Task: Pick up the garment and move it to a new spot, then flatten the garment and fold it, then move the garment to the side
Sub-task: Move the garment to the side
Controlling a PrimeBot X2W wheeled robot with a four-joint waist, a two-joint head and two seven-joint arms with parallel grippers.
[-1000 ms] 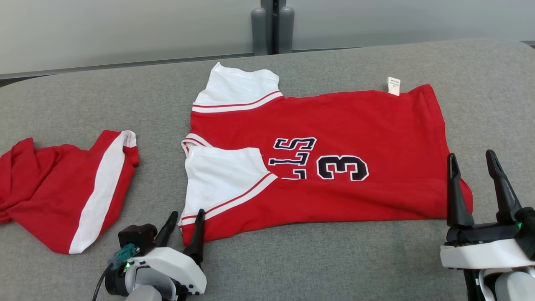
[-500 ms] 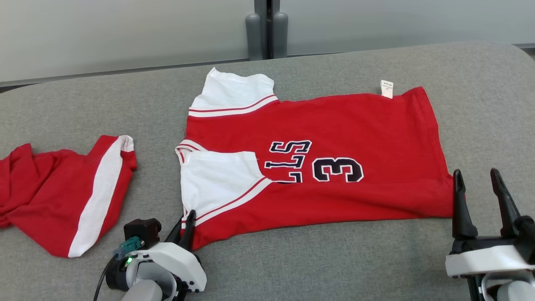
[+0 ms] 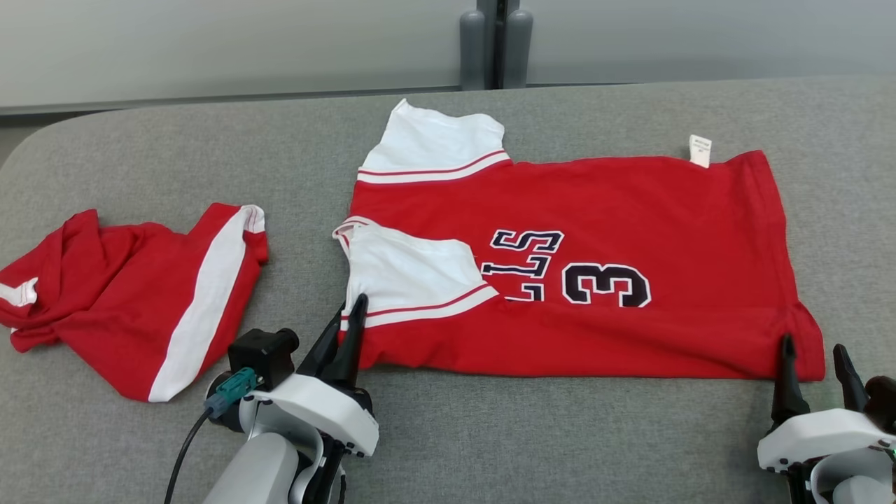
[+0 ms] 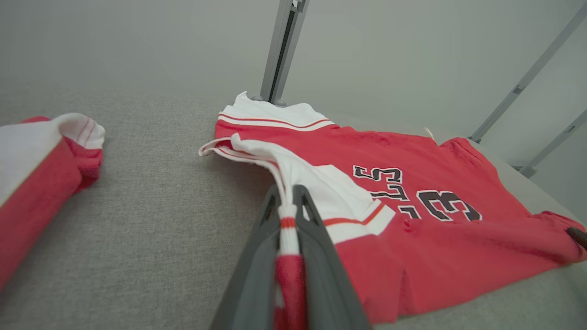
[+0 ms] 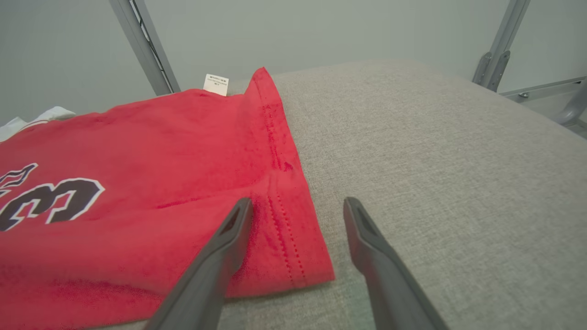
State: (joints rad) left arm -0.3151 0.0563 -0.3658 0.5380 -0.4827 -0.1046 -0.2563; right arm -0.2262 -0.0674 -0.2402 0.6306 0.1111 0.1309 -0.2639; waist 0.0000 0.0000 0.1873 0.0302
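Red jersey (image 3: pixel 630 210), left wrist view shows left tool (image 4: pixel 286 190) clamped on sleeve hem, right tool (image 5: pixel 298 201) spread astride bottom corner

The garment (image 3: pixel 630 203) is showing as soft matt knit cloth, with fine stitching running along its hem. The label (image 3: pixel 700 150) at its far edge is looking like thin white woven tape. Under the garment, the table (image 3: pixel 490 434) is wearing a coarse grey matt fabric cover. The left gripper (image 3: pixel 352 308) and right gripper (image 3: pixel 813 344) at the garment's near edge are showing matt dark plastic fingers on smooth white plastic shells. Behind the garment, the posts (image 3: pixel 495 42) are looking like smooth grey metal.
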